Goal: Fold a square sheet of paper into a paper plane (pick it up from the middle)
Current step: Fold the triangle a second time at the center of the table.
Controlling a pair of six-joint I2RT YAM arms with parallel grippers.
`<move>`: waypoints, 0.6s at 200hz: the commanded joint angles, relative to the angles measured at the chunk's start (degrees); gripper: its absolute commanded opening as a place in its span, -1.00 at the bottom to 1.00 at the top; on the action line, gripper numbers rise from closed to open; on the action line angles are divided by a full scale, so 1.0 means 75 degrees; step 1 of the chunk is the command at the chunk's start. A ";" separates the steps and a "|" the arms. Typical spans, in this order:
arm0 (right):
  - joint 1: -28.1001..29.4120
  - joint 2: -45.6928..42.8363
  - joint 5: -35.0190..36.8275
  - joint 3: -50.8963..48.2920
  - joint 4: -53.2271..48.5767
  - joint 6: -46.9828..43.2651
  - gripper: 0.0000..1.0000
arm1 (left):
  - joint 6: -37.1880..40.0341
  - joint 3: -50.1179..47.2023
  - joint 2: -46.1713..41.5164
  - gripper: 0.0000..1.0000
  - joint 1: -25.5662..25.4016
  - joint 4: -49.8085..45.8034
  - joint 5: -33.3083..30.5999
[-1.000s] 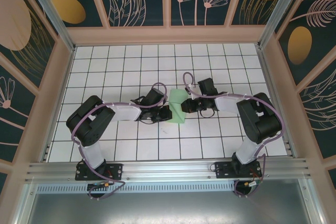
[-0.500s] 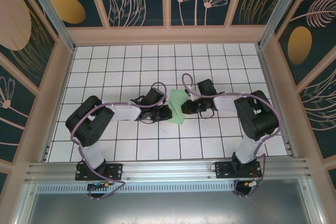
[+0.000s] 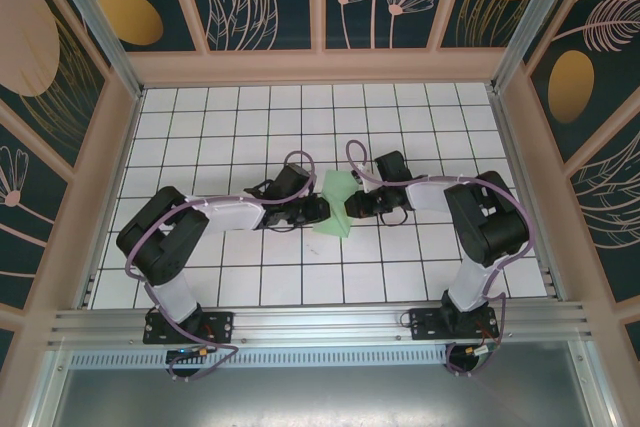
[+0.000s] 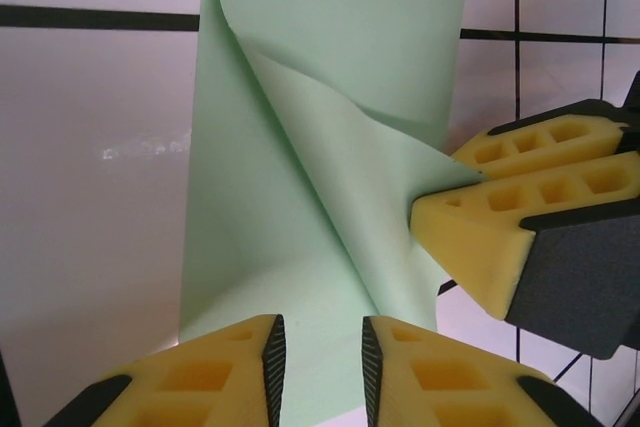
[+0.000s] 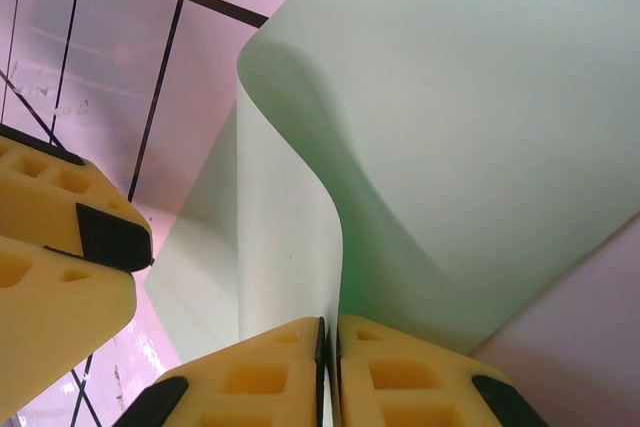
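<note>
Gridded table (image 3: 200, 137): right claw (image 5: 328, 347) pinches square sheet of paper (image 5: 480, 127); left claw (image 4: 320, 367) apart, seemingly over it

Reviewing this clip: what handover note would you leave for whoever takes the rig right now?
Right gripper: shut on an edge of the square sheet of paper, lifting it into a curl.
Left gripper: narrowly open at the sheet's near edge, not clamping it.
Sheet: middle of the table, between both grippers, one flap bent diagonally over.
Done: sheet partly lifted, first fold begun.
Left: press that crease and make the remaining folds; no plane shape yet.
</note>
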 commanded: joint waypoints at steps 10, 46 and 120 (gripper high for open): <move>-0.0060 0.0054 -0.0213 0.0171 0.0045 0.0000 -0.71 | -0.0084 0.0476 -0.0083 -0.29 -0.0010 0.0478 -0.0186; -0.0063 0.0007 -0.0212 0.0143 0.0066 0.0018 -0.70 | -0.0515 0.0629 0.0018 -0.19 0.0009 0.0945 -0.0724; -0.0060 -0.0032 -0.0236 0.0144 0.0118 0.0050 -0.68 | -0.0989 0.0886 0.0554 -0.23 -0.0002 0.1060 -0.0489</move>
